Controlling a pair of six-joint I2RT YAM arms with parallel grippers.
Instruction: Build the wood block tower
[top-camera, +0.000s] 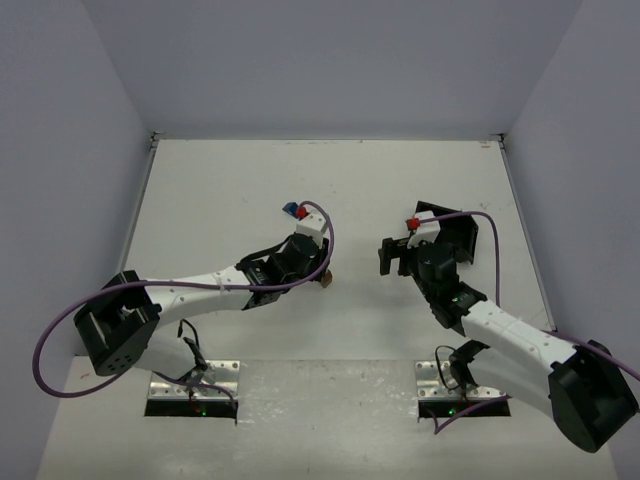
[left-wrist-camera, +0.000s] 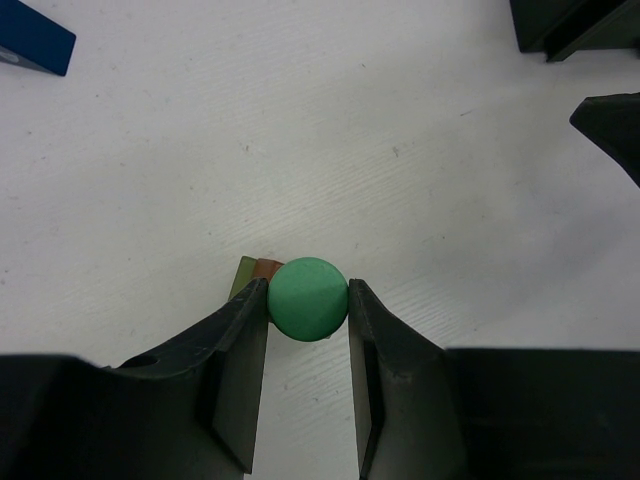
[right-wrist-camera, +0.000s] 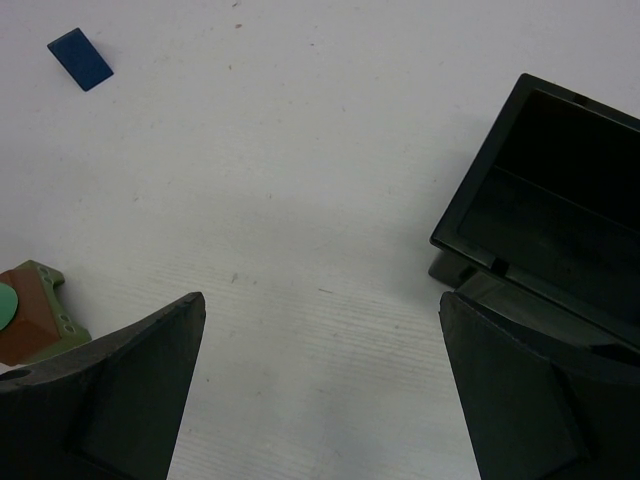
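Note:
In the left wrist view my left gripper (left-wrist-camera: 308, 300) is shut on the mint-green cylinder (left-wrist-camera: 308, 298), both fingers touching its sides. The cylinder sits over a brown-orange block (left-wrist-camera: 266, 267) and an olive block (left-wrist-camera: 243, 276) on the table. From above, the left gripper (top-camera: 326, 274) hides most of this stack (top-camera: 325, 281). The stack shows at the left edge of the right wrist view (right-wrist-camera: 30, 312). A blue block (left-wrist-camera: 35, 38) lies flat apart from it (top-camera: 288, 209) (right-wrist-camera: 80, 58). My right gripper (right-wrist-camera: 322, 300) is open and empty over bare table (top-camera: 388, 256).
A black square tray (top-camera: 455, 232) sits just behind the right gripper and fills the right side of the right wrist view (right-wrist-camera: 550, 200). Its corner shows in the left wrist view (left-wrist-camera: 570, 25). Grey walls enclose the white table (top-camera: 230, 180).

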